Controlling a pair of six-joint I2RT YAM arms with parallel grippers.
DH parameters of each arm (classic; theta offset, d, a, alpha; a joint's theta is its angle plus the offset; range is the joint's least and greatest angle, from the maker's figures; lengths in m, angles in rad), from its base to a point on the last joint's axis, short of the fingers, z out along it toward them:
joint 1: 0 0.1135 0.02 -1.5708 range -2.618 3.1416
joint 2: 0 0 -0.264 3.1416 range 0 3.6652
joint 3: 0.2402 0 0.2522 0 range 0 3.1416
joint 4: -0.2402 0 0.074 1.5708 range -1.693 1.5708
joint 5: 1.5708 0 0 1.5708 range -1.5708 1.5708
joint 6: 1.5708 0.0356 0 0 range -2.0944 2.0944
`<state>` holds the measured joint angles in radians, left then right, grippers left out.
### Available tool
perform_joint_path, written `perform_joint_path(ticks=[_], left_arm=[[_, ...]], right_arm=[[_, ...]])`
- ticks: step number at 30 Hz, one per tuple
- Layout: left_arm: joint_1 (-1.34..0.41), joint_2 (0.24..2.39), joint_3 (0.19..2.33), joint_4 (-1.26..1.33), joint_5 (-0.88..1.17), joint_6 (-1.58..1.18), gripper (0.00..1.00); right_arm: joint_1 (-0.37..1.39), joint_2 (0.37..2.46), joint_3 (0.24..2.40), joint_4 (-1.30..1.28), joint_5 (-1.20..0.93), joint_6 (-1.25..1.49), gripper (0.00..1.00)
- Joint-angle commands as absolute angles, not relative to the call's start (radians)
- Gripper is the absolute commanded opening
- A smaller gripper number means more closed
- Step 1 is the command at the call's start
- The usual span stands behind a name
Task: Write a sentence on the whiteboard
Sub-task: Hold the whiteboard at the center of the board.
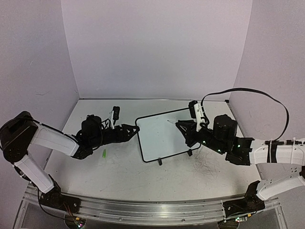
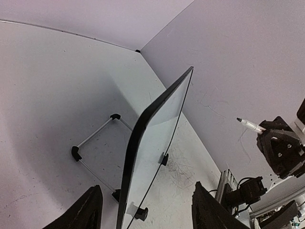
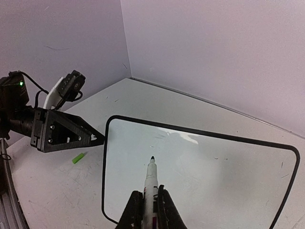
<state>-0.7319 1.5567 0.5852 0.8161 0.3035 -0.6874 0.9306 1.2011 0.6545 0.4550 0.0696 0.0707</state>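
Closest to us, at the bottom of the right wrist view, the right gripper [image 3: 151, 192] is clamped tight on a marker [image 3: 151, 172]. We see only the marker's pale upper barrel and dark tip; the rest is buried between the fingers. The tip points at the whiteboard [image 3: 200, 167], whose lower edge and right corner run out of that frame. From the left wrist view the tip looks clear of the board's face, though we cannot judge how near.

We find the whiteboard near the middle of the table [image 1: 119, 181], propped upright and leaning back on a wire stand [image 2: 95, 138] with small black feet. It stands between the two grippers. On its face we make out only glare and a few faint specks, too small to read.

Both fingers of the left gripper [image 2: 148, 191] are cut off by the frame's bottom edge. They stand apart, one on each side of the board's near left edge, with a gap showing on both sides. In the top view that gripper's tip blurs into the black frame, so we cannot tell contact there.

Near the left gripper a small green piece [image 1: 104, 153] lies on the table, too small to identify surely.
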Motion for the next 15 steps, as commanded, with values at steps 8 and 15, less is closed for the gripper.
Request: perform_joint_path(ticks=[8, 15], left_arm=[[-0.728, 1.644, 0.643, 0.906, 0.313, -0.666, 0.51], [-0.722, 1.685, 0.657, 0.942, 0.357, -0.67, 0.32]], right_arm=[[0.974, 1.376, 0.856, 0.398, 0.028, 0.039, 0.0], [1.021, 1.497, 0.958, 0.388, 0.036, 0.024, 0.0]])
